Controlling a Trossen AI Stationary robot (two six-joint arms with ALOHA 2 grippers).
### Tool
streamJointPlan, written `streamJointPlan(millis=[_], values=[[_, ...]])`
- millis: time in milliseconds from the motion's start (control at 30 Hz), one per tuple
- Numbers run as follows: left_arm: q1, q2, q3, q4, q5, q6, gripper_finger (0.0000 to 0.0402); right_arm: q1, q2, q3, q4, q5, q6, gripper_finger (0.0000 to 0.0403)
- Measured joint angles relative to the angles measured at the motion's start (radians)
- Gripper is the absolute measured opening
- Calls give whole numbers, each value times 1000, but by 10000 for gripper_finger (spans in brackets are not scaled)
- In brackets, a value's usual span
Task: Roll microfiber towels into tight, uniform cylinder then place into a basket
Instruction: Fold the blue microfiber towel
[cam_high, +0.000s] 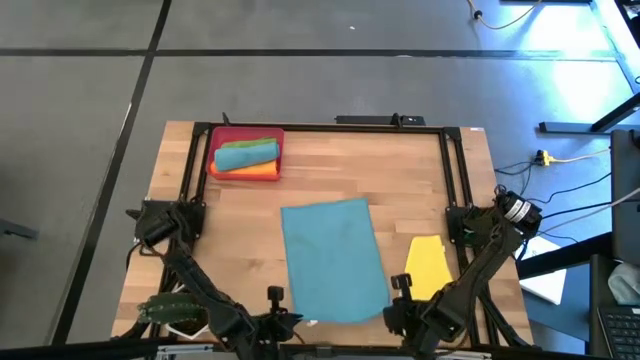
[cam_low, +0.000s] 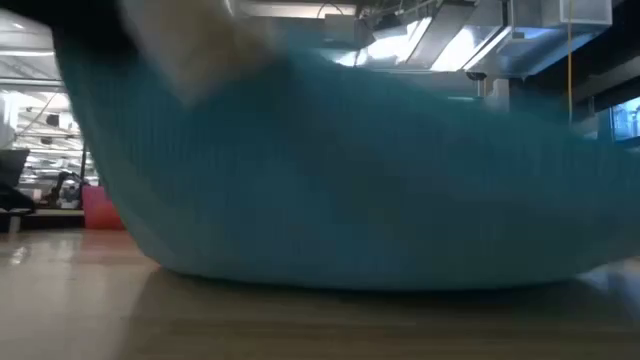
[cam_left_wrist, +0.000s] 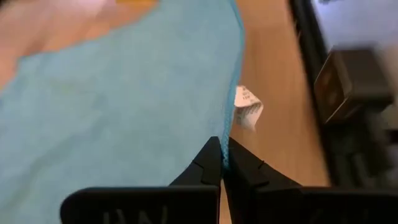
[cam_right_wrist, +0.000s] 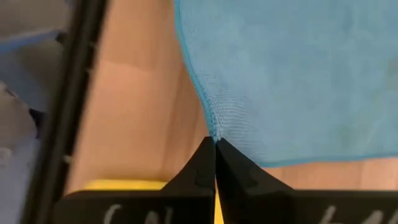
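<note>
Both arms are down at the near edge of the desk (cam_high: 420, 180), one at each near corner of the blue towel (cam_high: 332, 258), which lies spread flat in the middle of the wood. The left gripper (cam_left_wrist: 222, 163) has its jaws pressed together on the towel's edge; in the left wrist view the hem runs straight down into the pinch, and a small white label (cam_left_wrist: 247, 112) sticks out from that hem just beyond the fingertips. The right gripper (cam_right_wrist: 215, 148) sits at the towel's other near corner, jaws clamped tight on the stitched corner itself, with bare wood showing beside it.

From table height the blue towel fills almost the whole picture, its near edge raised off the wood and sagging in a broad curve.

Just beside the blue towel, on the right arm's side, a yellow towel (cam_high: 427, 267) lies flat on the desk, and a strip of it shows under the right gripper in the right wrist view.

Well beyond the blue towel, at the far left corner of the desk, sits the red basket (cam_high: 222, 135). Inside it are a rolled blue towel (cam_high: 245, 157), a green towel (cam_high: 257, 143) rolled behind it, and an orange towel (cam_high: 255, 172) at the near side.
</note>
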Motion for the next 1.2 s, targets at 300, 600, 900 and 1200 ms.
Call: streamJointPlan(millis=[300, 600, 900, 1200], values=[[-22, -153, 1, -208, -127, -5, 0, -2, -2, 137, -284, 270, 69, 1], [46, -244, 1, -546, -134, -157, 0, -136, -9, 118, -403, 288, 78, 1], [157, -247, -57, -741, -36, -262, 0, -313, -145, -68, -146, 230, -101, 0], [266, -315, -237, -639, 46, -205, 0, -494, -430, -452, 296, 93, -255, 0]])
